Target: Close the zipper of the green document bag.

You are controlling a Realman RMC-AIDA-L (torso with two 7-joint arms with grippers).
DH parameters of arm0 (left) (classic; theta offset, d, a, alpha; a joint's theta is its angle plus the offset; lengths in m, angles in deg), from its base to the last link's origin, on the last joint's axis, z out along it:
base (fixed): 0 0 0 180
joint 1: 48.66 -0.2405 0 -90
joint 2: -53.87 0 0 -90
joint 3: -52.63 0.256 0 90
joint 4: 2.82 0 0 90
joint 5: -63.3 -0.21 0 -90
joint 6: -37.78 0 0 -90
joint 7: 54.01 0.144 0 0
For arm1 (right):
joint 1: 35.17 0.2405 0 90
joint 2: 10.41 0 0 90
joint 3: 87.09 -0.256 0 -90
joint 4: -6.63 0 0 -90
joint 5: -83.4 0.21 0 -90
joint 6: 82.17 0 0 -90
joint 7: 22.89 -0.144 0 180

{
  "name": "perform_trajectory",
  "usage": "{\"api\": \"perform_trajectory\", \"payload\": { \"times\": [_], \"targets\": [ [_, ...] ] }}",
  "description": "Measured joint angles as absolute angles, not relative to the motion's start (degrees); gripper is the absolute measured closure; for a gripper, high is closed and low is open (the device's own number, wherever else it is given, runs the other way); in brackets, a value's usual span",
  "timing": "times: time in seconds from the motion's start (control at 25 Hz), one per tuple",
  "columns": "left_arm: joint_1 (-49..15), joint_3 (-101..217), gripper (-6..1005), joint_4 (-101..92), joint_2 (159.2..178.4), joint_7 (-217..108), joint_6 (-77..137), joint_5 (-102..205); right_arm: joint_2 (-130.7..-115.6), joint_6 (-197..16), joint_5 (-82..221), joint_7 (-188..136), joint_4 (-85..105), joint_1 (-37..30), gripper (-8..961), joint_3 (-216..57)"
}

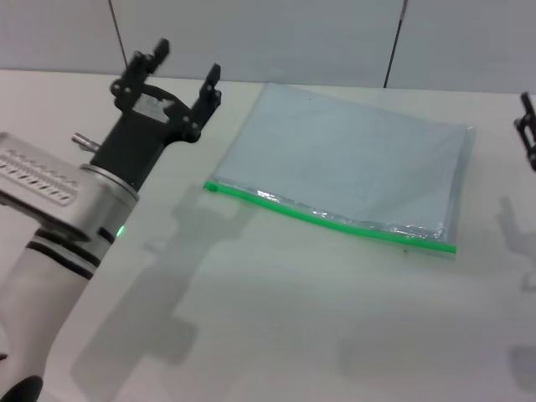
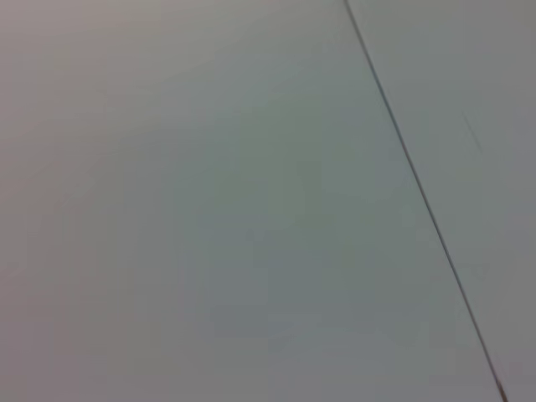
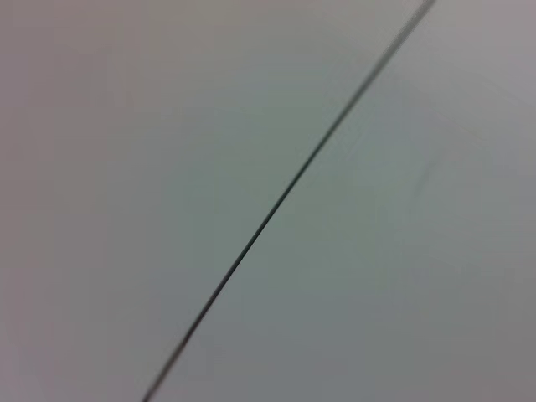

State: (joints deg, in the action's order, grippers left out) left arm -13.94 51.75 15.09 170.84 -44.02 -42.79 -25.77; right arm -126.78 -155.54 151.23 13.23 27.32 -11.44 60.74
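The green document bag lies flat on the white table, a pale blue-grey pouch right of centre in the head view. Its zipper is the bright green strip along the bag's near long edge, running from the left corner to the right corner. I cannot make out the slider tab. My left gripper hovers open and holds nothing, left of the bag's far left corner and apart from it. Only a sliver of my right gripper shows at the right border, beyond the bag's right end. Both wrist views show only blank panels.
The white table spreads wide in front of the bag. A light wall with dark panel seams stands behind the table's far edge. The left arm's shadow falls on the table left of the bag.
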Motion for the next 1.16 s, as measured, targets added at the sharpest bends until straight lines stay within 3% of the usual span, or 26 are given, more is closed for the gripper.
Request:
{"api": "perform_trajectory", "payload": {
  "times": [0.12,0.28,0.72,1.16],
  "targets": [
    [-14.5,51.8,236,15.1,170.83,-46.1,-46.4,-25.6,-126.74,-160.1,151.1,1.4,26.3,-11.4,283,61.8],
    [-15.1,51.6,227,15.2,170.86,-48.4,-48.4,-23.3,-126.62,-164.8,150.9,-9.0,24.7,-11.0,158,64.2],
    [-15.9,51.3,211,11.9,170.74,-64.6,-49.4,-20.5,-126.68,-174.3,150.3,-16.4,23.6,-11.4,84,67.0],
    [-16.0,51.5,211,10.8,170.66,-67.6,-48.8,-20.5,-126.61,-174.5,150.3,-15.6,23.2,-11.1,93,68.3]
  ]
}}
